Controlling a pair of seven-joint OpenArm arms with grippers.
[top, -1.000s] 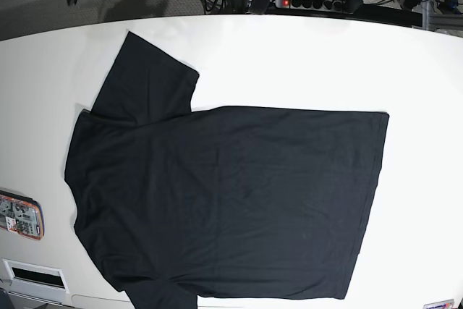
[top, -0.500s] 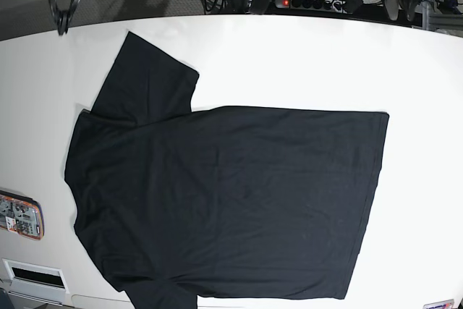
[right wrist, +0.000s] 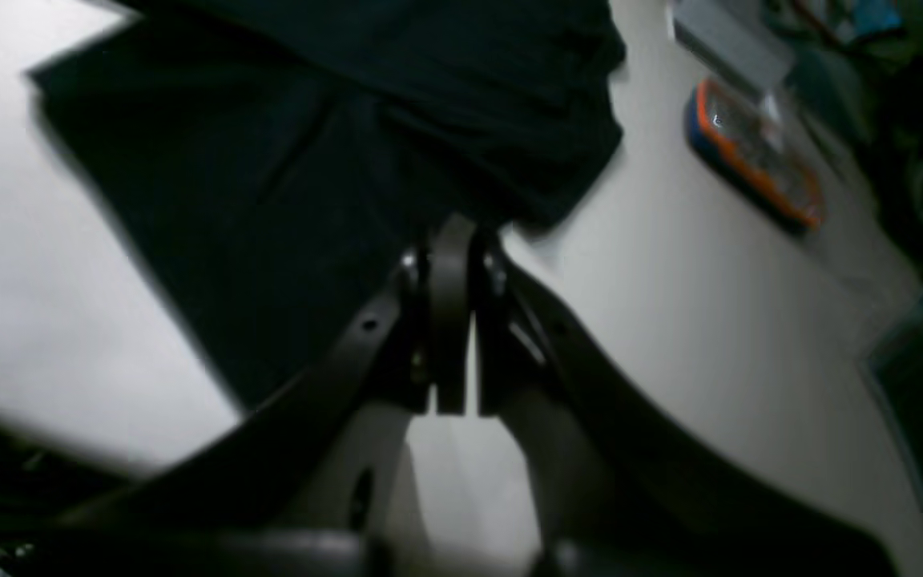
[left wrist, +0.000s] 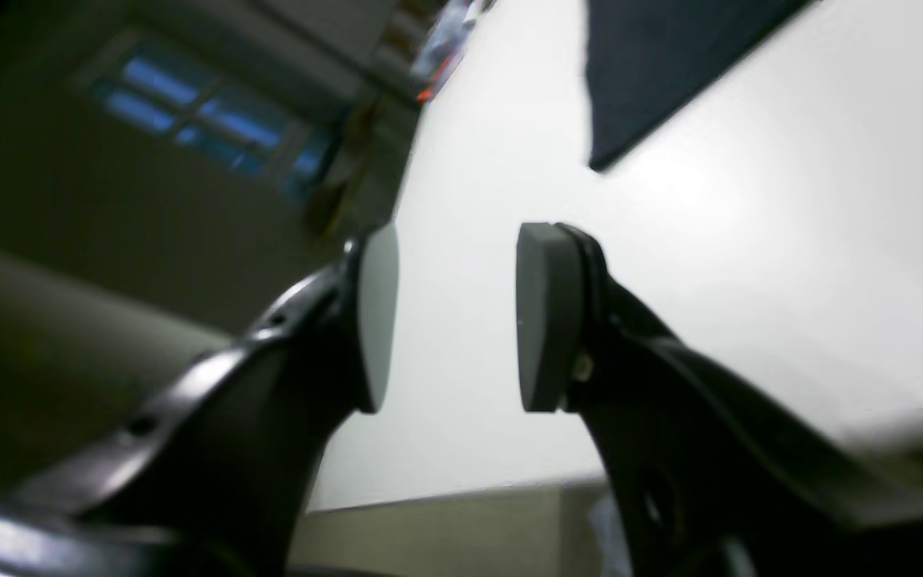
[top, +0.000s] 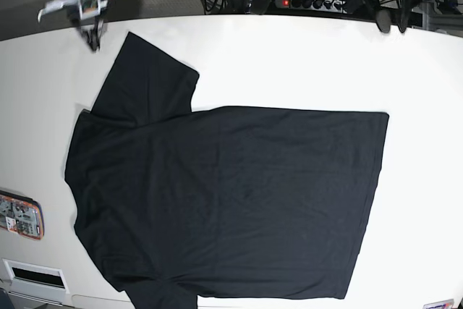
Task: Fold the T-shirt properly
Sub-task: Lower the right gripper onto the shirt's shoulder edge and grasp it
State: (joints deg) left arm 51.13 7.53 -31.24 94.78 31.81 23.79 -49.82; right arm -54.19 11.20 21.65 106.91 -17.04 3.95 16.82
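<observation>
T-shirt [top: 224, 200] untouched by either pincer, lying flat on the white table [top: 289, 63]. Left gripper [left wrist: 452, 316]: jaws spread, clear gap between the grey pads [left wrist: 540, 316], nothing in them. It hangs over bare table at the far edge; in the wrist view one corner of the black cloth shows ahead, well apart from the pads. Right gripper [right wrist: 452, 320]: jaws pressed together, empty, over the table just short of the sleeve [top: 148, 77]; in the base view it sits near the sleeve's far tip. Shirt is spread across the table middle, hem toward the left arm's side, shoulders toward the right arm's side, second sleeve running off the near edge. Orange-rimmed device [top: 20, 216] lies on the table beside the shoulder edge, not touching. Power strip [top: 307, 2] with a red light sits behind the table.
</observation>
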